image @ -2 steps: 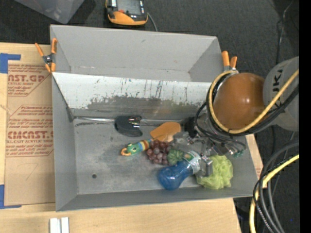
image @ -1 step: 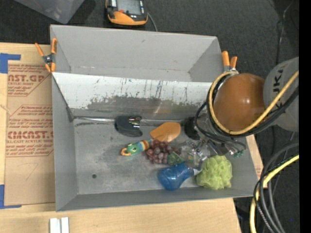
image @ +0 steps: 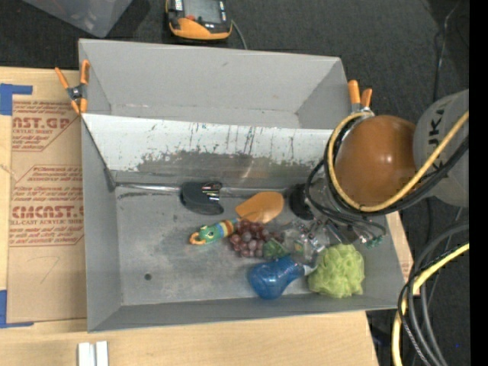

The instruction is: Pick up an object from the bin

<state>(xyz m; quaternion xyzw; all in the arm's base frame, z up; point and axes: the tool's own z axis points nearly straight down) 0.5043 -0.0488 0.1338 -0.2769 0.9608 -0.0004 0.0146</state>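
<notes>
Bin: grey metal bin [image: 99, 227], its things gathered toward the near right corner
Gripper: the gripper [image: 309, 244] sits low in that corner, under the arm's orange cover [image: 374, 158]; whether it is apart or together cannot be told, and nothing shows as clamped in it
Nearest things: a blue bulb-shaped toy [image: 271, 278] whose narrow neck points right, toward the green lump; a green fuzzy lump [image: 339, 271] just to its right; a bunch of purple grapes [image: 253, 239] just to its left
Further off: an orange oval piece [image: 260, 206], a small yellow, green and blue toy [image: 211, 233], a dark grey oval thing [image: 202, 195] near the back wall
Step in hand: by my reading, the descent or the close, at the gap between neck, lump and grapes; no lift yet
Likely target: the blue toy's neck or the green lump, though I cannot tell which
Next move calls for: a firm close on one thing alone, then a straight lift clear of the crowded neighbours
</notes>
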